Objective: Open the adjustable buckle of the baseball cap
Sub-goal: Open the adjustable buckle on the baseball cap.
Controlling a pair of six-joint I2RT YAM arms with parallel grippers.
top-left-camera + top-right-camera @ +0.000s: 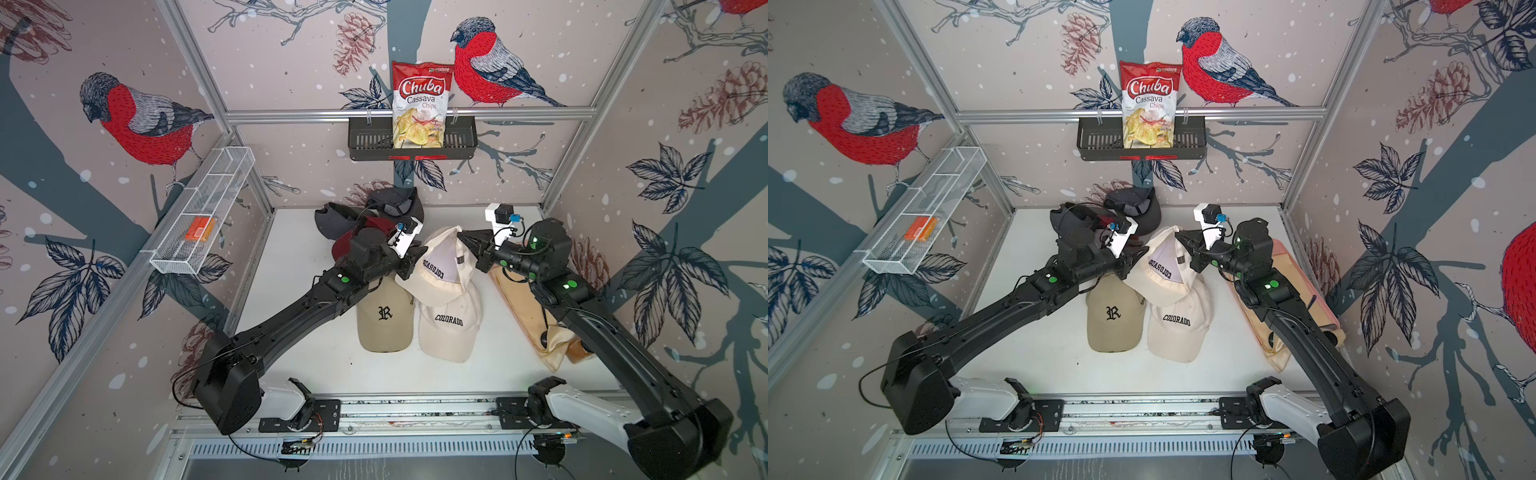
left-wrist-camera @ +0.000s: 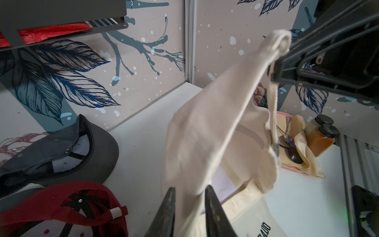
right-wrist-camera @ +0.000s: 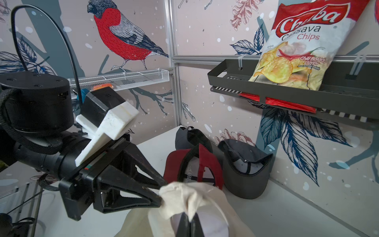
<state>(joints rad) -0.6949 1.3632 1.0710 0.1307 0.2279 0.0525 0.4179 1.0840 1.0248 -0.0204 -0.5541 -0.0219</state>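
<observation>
1. The upturned cream cap is pictured at mid-table, raised between the two arms. It sits just beyond a tan cap and a second cream cap, which lie nearer.
2. The right gripper is seen clamped on the strap at the cap's back, holding it aloft. A firm pinch is advised there so that the band is drawn taut.
3. The left gripper is shown with its jaws parted and cream fabric running loosely between them. Nothing appears to be gripped by it.
4. A small dark piece, taken to be the buckle, is visible on the strap between the two claws.
5. A hold by the left claw is judged to be needed close to that piece, on the free band rather than on the crown cloth.
6. The pull is best made along the strap and away from the right claw, so that the band is slid out and the whole cap is not dragged.
7. The red cap and grey cap at far left are to be kept clear of.
</observation>
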